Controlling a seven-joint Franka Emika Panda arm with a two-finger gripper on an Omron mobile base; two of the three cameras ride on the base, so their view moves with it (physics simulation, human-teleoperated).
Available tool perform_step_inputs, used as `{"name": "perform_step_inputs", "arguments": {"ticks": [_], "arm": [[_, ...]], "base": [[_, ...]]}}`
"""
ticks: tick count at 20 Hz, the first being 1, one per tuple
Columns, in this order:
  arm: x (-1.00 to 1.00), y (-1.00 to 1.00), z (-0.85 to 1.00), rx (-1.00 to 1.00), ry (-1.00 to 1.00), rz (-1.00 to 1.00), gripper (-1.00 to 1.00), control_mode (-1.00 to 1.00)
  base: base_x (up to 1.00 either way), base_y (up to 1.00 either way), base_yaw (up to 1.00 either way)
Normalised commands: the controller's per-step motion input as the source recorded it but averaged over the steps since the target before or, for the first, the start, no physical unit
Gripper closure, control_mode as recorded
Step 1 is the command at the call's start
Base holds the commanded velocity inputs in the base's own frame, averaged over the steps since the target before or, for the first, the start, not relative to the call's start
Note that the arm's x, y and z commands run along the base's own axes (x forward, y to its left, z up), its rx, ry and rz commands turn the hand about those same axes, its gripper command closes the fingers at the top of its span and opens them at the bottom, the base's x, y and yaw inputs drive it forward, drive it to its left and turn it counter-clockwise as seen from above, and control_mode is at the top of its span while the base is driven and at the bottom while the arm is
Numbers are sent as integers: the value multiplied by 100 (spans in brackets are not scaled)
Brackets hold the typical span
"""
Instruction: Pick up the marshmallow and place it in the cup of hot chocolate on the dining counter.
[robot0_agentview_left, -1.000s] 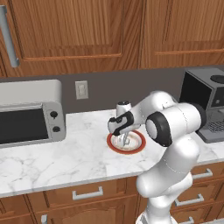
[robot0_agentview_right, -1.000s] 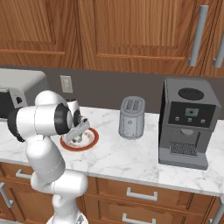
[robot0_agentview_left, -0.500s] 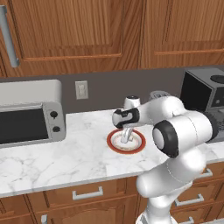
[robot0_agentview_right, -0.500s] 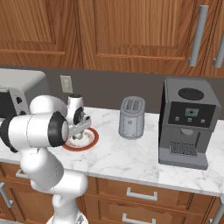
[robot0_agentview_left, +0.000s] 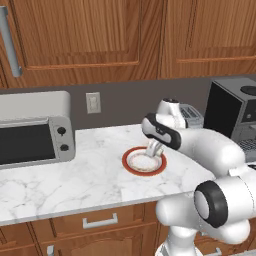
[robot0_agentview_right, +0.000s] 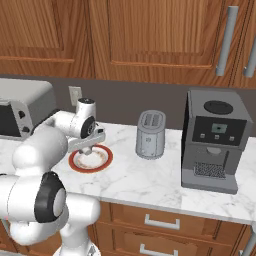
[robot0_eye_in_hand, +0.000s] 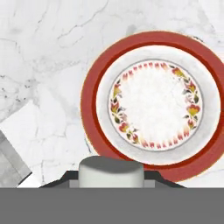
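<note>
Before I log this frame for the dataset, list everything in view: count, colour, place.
plate: 1, white with red rim and flower ring, on the counter below the gripper
marshmallow: 1, white lump, between the finger tips at the bottom of the hand view
counter: 1, white grey-veined marble, over wood drawers
toaster oven: 1, silver, left end of the counter
toaster: 1, grey, right of the plate
coffee machine: 1, dark grey, right end of the counter
wall outlet: 1, white, on the grey backsplash
upper cabinets: brown wood, above
gripper: 1, over the plate, apparently holding the marshmallow
</note>
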Motion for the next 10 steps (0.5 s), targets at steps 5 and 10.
{"name": "perform_step_inputs", "arguments": {"ticks": [5,10], "arm": [[-57,0,70,0,0,-6,100,-100],[-62,-1,61,-4,0,-1,100,-100]], "base": [[0,0,0],[0,0,0]]}}
